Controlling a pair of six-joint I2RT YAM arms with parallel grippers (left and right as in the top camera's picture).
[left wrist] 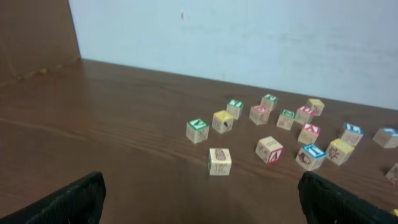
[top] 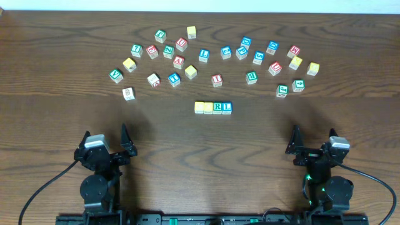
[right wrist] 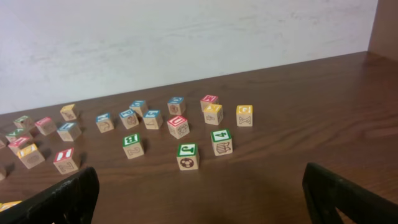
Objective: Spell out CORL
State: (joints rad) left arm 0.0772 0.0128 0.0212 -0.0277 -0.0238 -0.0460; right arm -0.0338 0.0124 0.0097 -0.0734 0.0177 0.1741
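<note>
A row of wooden letter blocks [top: 213,107] lies at the table's middle: two yellow-topped blocks, then a green R and a blue L. Many loose letter blocks [top: 206,56] are scattered in an arc behind it. My left gripper [top: 125,142] is open and empty near the front left; its fingertips frame bare table in the left wrist view [left wrist: 199,199]. My right gripper [top: 294,144] is open and empty near the front right; it also shows in the right wrist view [right wrist: 199,193]. Both are far from the row.
A plain block [top: 129,94] lies apart at the left, nearest my left gripper [left wrist: 219,161]. Green blocks [top: 282,90] lie at the right, seen ahead of my right gripper [right wrist: 187,155]. A white wall stands behind the table.
</note>
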